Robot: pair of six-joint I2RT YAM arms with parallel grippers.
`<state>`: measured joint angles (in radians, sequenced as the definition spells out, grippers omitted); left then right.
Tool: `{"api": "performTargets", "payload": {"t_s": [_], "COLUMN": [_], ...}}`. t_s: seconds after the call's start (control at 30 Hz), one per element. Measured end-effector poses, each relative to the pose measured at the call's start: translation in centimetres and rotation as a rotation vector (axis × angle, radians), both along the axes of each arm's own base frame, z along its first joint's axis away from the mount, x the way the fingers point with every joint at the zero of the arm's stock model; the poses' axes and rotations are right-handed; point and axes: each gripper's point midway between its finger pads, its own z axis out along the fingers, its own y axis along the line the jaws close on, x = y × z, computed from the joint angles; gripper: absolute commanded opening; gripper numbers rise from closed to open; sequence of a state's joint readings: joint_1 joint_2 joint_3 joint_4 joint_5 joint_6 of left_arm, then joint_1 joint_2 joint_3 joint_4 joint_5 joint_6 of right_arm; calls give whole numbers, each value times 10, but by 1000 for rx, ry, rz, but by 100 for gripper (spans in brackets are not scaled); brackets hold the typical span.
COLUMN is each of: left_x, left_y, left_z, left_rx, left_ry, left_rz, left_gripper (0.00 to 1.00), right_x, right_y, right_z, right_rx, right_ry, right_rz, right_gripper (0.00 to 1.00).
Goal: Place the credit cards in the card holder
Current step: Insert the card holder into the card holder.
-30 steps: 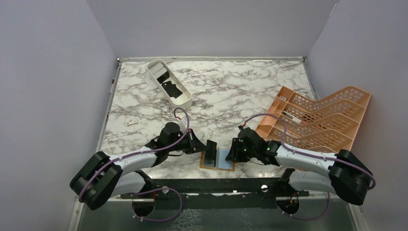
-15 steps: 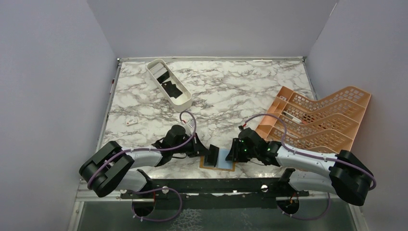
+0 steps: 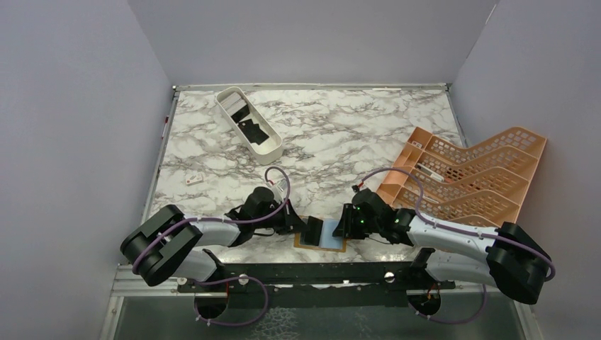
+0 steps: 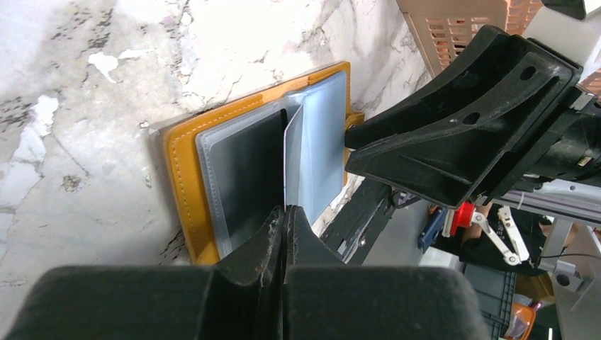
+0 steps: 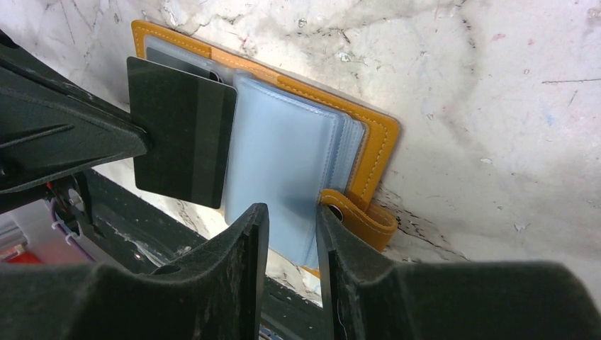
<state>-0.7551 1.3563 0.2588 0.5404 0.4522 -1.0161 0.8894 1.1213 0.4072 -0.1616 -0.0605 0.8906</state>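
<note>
The orange card holder point(image 3: 319, 248) lies open at the table's near edge, showing clear and pale blue sleeves point(image 5: 283, 156). My left gripper point(image 3: 301, 225) is shut on a black credit card point(image 5: 184, 142), which stands tilted over the holder's left panel point(image 4: 181, 163) with its far edge at the sleeves. In the left wrist view the card point(image 4: 286, 156) runs edge-on out of the shut fingers point(image 4: 285, 211). My right gripper point(image 5: 290, 212) is open, and its fingers straddle the near edge of the pale blue sleeves beside the snap strap point(image 5: 358, 216). More dark credit cards point(image 3: 251, 127) lie in the white tray.
A long white oval tray point(image 3: 271, 147) sits at the back left. A large orange lattice rack point(image 3: 468, 177) fills the right side, close to my right arm. A small white item point(image 3: 193, 179) lies near the left edge. The table's front rail runs just below the holder.
My left arm has stretched lower toward the holder, bringing the black card down from standing tall to low over the left panel. The right arm has not moved.
</note>
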Motion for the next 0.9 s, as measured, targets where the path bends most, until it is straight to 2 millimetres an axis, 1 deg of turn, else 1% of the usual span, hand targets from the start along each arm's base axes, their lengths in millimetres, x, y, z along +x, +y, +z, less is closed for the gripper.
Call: {"api": "performTargets", "payload": {"t_s": [0.2,0.53,0.8,0.9], "left_x": [-2,-2,-1,0], "left_y": [6,3,-1,-1], "left_z": [-8,-6,10,12], "left_rx": [15,9,-31,-34], "left_ry": [23,28,1,-3], "left_rz": [31,41,53,58], "left_gripper": [0,0,0,0], "right_x": [0,0,0,0], "right_y": [0,0,0,0], "right_z": [0,0,0,0], "right_rx": [1,2,3,4], "right_ry": [-1,-1,-2,-1], "right_rz": [0,0,-1,-2], "right_gripper": [36,36,36,36]}}
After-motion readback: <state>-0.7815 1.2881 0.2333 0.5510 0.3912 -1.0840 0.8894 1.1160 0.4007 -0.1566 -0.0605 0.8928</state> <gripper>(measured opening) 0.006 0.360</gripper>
